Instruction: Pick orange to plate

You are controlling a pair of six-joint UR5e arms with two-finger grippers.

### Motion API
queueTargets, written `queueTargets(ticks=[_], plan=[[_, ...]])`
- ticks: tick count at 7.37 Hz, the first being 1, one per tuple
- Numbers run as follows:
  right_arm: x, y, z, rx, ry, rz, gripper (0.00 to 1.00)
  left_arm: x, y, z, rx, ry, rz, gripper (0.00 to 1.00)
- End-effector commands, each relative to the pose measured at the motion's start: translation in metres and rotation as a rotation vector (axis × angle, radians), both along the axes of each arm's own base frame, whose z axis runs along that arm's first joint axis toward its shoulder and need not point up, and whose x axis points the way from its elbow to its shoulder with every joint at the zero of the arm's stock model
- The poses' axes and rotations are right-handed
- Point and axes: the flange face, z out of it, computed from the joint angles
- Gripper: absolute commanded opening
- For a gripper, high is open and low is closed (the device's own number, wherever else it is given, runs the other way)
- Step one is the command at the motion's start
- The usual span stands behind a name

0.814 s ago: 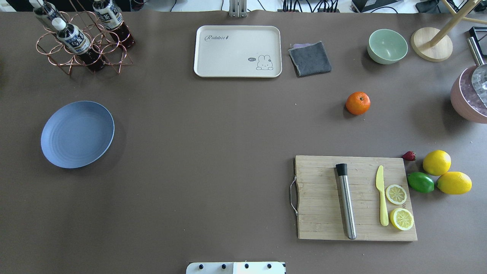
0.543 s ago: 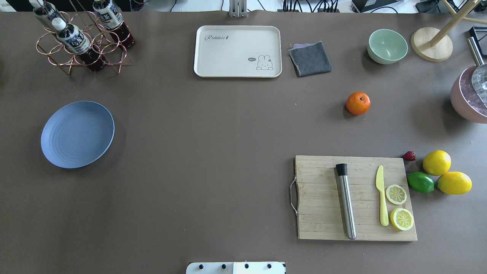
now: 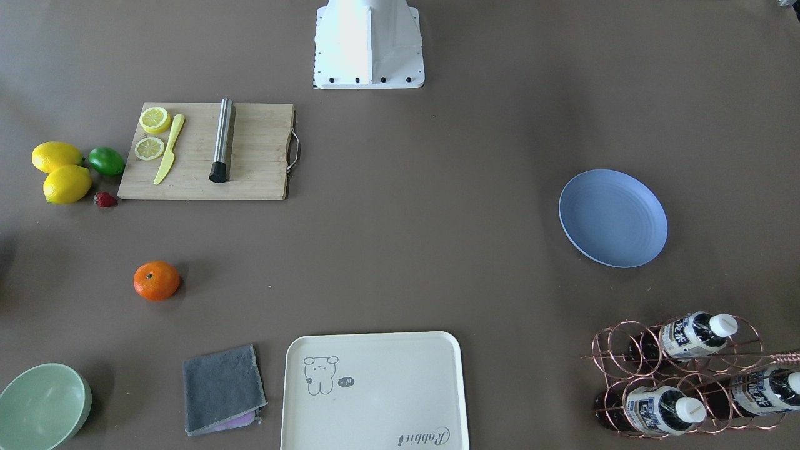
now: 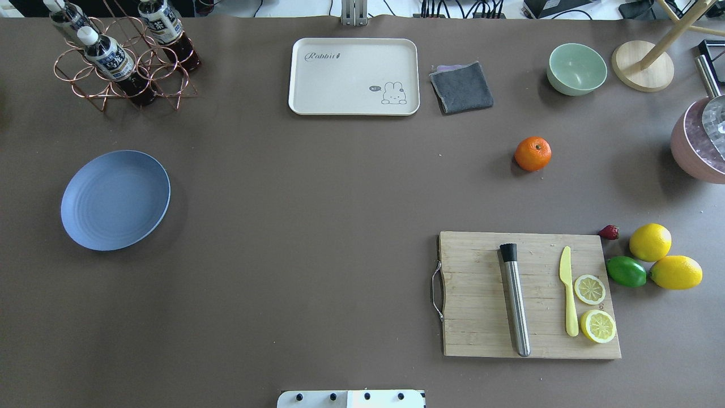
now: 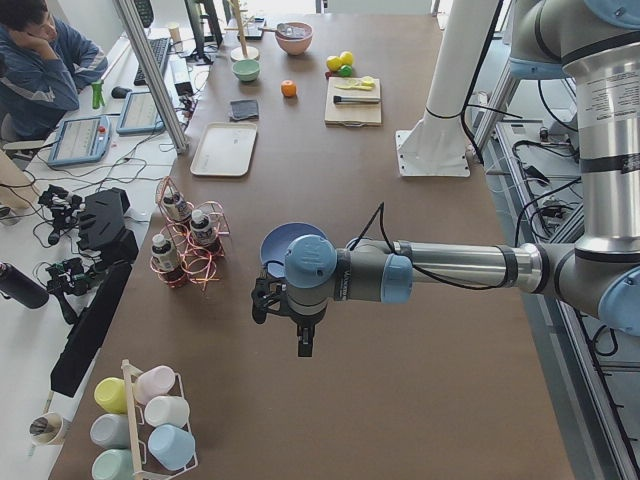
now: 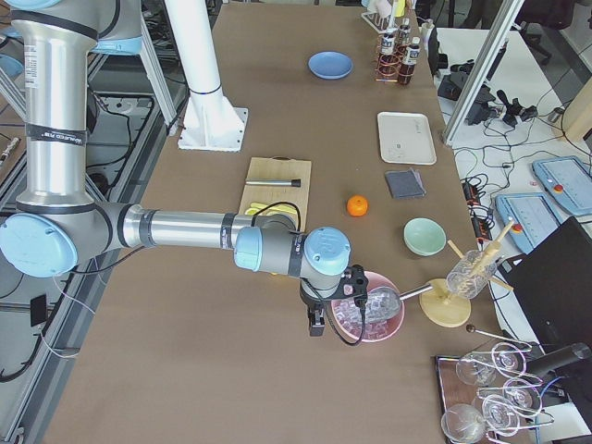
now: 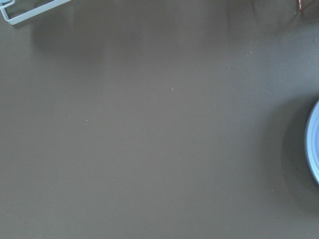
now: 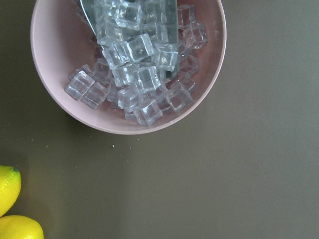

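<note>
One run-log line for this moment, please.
stage: pre-grasp | orange: on table, untouched | plate: empty | left pincer: near plate, state unclear | right pincer: near pink ice bowl, state unclear

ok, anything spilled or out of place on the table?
Nothing stands out. The orange sits alone on the table, the plate is bare, and no ice shows outside the pink bowl. The cloth lies slightly askew, nothing more.
</note>
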Motion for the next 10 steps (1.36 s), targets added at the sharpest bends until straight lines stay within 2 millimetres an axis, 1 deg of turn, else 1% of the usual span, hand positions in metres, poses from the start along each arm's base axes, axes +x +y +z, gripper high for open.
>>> queueTargets(ticks=[1,3,5,6,8,9,10], plan=[[-0.001,0.0,-0.001,-0.001,-0.011,0.001,1.0,0.001,-0.006,-0.01,0.022,0.008,0.001,0.99],[-0.002,0.0,-0.002,0.002,-0.034,0.003,1.0,-0.001,-0.012,-0.022,0.05,0.005,-0.003,0.99],[-0.002,0.0,-0.002,0.0,-0.034,0.004,1.0,0.0,-0.014,-0.022,0.05,0.007,-0.005,0.99],[-0.002,0.0,-0.003,0.002,-0.033,0.004,1.0,-0.002,-0.025,-0.036,0.097,0.004,-0.004,0.99],[-0.002,-0.001,-0.004,0.003,-0.032,0.004,1.0,-0.003,-0.044,-0.047,0.252,-0.006,-0.005,0.99],[-0.002,-0.003,-0.005,0.006,-0.032,0.004,1.0,-0.003,-0.052,-0.036,0.274,-0.004,-0.006,0.99],[-0.003,-0.006,-0.012,0.022,-0.031,0.0,1.0,-0.001,-0.046,-0.035,0.281,0.014,0.003,0.99]])
